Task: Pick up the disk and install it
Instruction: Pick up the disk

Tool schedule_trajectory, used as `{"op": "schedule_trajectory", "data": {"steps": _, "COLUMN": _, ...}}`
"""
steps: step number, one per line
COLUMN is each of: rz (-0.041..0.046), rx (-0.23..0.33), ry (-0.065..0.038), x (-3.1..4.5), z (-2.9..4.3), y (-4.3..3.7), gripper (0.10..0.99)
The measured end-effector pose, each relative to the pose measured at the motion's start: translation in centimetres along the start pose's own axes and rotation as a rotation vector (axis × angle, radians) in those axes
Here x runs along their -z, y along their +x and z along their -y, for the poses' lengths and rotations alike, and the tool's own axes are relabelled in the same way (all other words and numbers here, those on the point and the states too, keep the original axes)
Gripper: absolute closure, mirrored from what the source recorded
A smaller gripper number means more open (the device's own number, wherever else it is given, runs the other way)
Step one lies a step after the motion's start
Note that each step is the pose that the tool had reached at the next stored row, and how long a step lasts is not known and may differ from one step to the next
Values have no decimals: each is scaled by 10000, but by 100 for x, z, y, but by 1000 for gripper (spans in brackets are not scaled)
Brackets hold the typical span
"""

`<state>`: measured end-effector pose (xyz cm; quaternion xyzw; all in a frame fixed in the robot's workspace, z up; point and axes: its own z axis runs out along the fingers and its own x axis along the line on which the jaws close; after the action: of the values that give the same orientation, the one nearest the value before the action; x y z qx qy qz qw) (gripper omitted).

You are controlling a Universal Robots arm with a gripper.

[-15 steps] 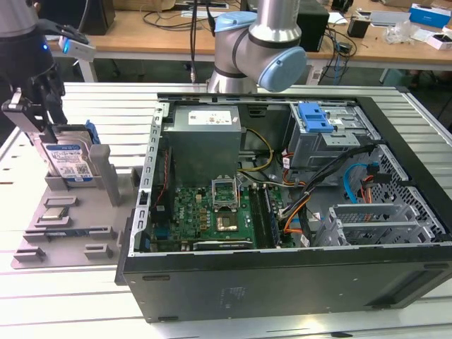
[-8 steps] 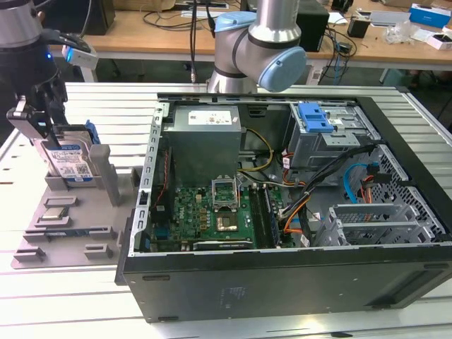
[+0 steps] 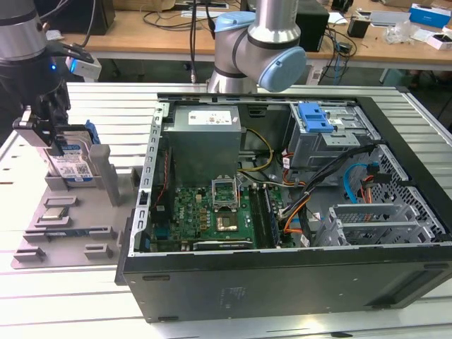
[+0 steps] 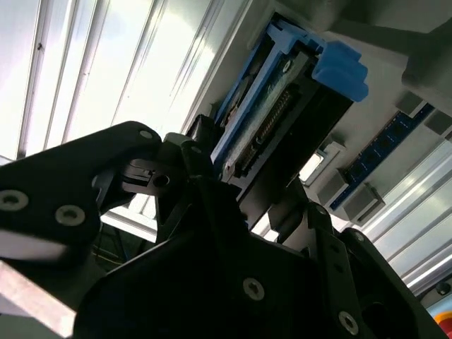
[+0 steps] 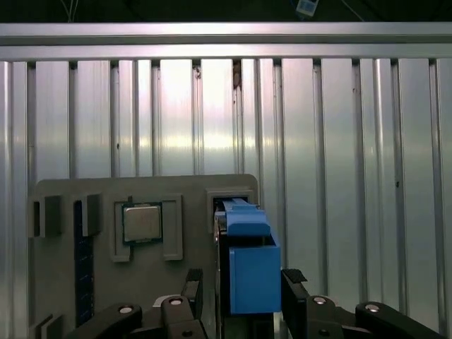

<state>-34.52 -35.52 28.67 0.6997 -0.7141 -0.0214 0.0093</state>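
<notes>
Far left in the exterior view, the disk [image 3: 73, 164], a flat silver hard drive in a bright blue plastic carrier, stands upright on the grey plastic holder tray [image 3: 78, 212]. The black gripper [image 5: 248, 291] has its fingers [image 5: 295, 286] closed against the disk's two sides.

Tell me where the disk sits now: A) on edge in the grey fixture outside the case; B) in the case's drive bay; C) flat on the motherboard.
A: the disk stands upright in the grey fixture at the exterior view's left, the claw at its top.
</notes>
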Motion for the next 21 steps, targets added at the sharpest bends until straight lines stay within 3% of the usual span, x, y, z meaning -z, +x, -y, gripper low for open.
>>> {"op": "schedule_trajectory", "data": {"steps": 4, "rz": 1, "rx": 0, "ry": 3, "x": -2, "z": 0, "y": 0, "gripper": 545}}
{"op": "schedule_trajectory", "data": {"steps": 5, "rz": 0, "rx": 0, "ry": 2, "x": -2, "z": 0, "y": 0, "gripper": 608}}
{"op": "schedule_trajectory", "data": {"steps": 6, "rz": 1, "rx": 0, "ry": 3, "x": -3, "z": 0, "y": 0, "gripper": 725}}
{"op": "schedule_trajectory", "data": {"steps": 18, "rz": 2, "rx": 0, "ry": 3, "x": -4, "z": 1, "y": 0, "gripper": 725}}
{"op": "schedule_trajectory", "data": {"steps": 21, "rz": 2, "rx": -2, "ry": 4, "x": 35, "z": -2, "y": -7, "gripper": 725}}
